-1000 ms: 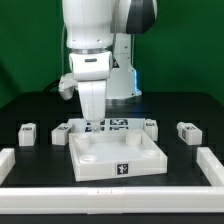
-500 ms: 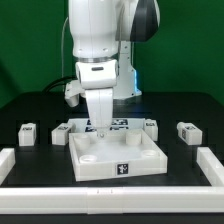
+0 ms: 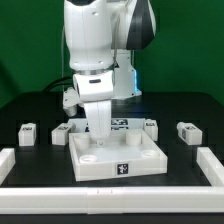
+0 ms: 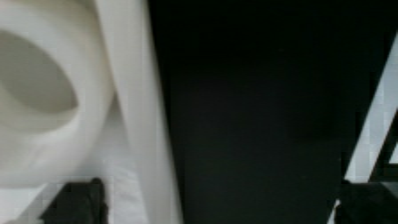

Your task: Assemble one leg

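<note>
gripper: spread open, empty, down low over the tray's back rim
leg: nearest one's loose on the desk, just beside the tray's back corner, exterior view's left
gap: gripper and leg apart, not touching

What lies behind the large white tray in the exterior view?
The marker board shows, with one leg and another leg at its ends; the gripper hides part of it.

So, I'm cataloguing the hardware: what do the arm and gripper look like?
The arm is a bulky rounded white shell with a black joint cap and a grey band. The gripper is white and tapered, with dark fingertips in the wrist view.
</note>
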Controlling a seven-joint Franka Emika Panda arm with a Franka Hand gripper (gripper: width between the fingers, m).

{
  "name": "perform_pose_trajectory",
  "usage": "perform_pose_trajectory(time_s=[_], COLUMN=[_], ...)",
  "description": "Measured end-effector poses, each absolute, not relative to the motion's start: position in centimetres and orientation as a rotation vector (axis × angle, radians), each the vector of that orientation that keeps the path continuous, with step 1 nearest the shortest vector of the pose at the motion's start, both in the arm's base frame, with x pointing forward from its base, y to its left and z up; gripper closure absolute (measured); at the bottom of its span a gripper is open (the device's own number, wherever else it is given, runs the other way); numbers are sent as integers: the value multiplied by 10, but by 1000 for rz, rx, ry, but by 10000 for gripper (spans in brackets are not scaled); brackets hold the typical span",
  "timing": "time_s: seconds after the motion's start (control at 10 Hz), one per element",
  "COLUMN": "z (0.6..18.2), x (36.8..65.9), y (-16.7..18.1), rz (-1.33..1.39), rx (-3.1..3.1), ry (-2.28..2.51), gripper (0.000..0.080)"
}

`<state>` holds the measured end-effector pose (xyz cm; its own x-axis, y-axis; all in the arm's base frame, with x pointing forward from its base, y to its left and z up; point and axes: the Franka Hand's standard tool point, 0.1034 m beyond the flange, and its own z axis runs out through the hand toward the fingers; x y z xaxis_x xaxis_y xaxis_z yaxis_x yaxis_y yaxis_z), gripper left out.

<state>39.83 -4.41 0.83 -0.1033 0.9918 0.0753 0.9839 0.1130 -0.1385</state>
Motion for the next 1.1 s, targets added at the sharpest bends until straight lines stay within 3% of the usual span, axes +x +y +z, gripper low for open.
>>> perform_pose_trajectory(time_s=[0.1,0.4,0.5,0.6,1.1], z=[8,8,8,9,9], x=[398,398,398,399,400], y=[-44,-45,-45,-45,-45], rz=[80,80,80,77,73], rx=[-1996,-1998,-1998,-2001,-2004], ry=[-2227,-2225,-2225,-2228,-2230], gripper=[150,559,559,727,730])
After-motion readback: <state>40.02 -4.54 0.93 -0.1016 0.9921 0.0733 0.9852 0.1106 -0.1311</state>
